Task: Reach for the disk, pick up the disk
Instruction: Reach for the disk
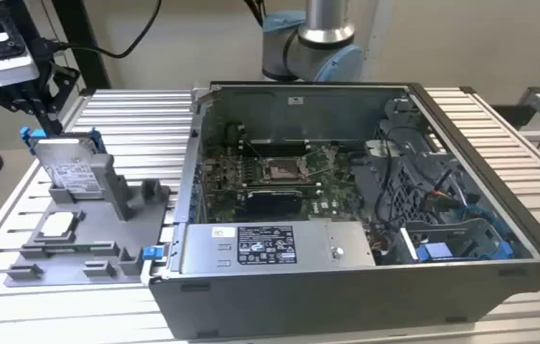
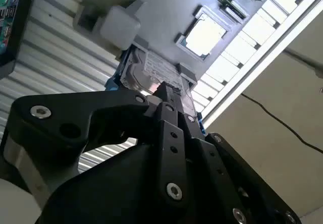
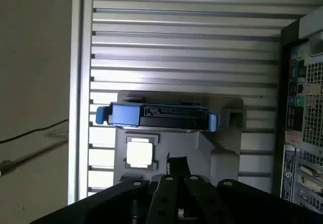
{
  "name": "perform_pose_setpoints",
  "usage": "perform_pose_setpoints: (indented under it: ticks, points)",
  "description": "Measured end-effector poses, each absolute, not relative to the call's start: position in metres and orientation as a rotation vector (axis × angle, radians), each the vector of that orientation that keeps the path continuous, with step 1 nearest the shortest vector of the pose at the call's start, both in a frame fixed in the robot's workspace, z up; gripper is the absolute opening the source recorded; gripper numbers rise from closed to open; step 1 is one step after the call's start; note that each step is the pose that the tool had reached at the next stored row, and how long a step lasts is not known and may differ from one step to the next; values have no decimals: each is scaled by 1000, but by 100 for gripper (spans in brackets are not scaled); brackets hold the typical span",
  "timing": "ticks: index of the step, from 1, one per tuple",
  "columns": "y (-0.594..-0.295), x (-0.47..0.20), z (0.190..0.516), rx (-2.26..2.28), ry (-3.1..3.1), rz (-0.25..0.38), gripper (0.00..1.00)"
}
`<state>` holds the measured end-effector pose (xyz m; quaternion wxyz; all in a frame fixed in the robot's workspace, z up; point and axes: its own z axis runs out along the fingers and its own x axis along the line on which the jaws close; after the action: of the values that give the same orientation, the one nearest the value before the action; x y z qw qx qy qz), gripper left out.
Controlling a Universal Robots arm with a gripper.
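hovering gripper (image 1: 49, 122) above white-labelled disk (image 1: 67, 168)

The disk (image 1: 67, 170), silver-grey with a white label and a bright blue frame, stands on edge, leaning slightly back, in a grey stand (image 1: 124, 202).

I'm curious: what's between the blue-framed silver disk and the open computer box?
Exterior view: the grey plastic holder's upright block beside the blue-framed silver disk, then bare table slats.

Robotics lab bench: aluminium-profile table (image 1: 136, 115), opened PC case (image 1: 346, 294) at centre, arm base (image 1: 310, 43) at 12 o'clock.
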<state>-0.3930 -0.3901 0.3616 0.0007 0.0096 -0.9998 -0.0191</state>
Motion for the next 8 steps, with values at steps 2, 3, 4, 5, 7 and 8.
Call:
perform_pose_setpoints:
  ticks: [2,3,4,5,7,8]
  points:
    - [-390,-393,362,30,-3140,-60,0]
    - [-390,-393,362,30,-3140,-60,0]
    - [-390,-393,362,30,-3140,-60,0]
    - [-390,-393,362,30,-3140,-60,0]
    - [-390,-393,362,30,-3140,-60,0]
    - [-390,-393,362,30,-3140,-60,0]
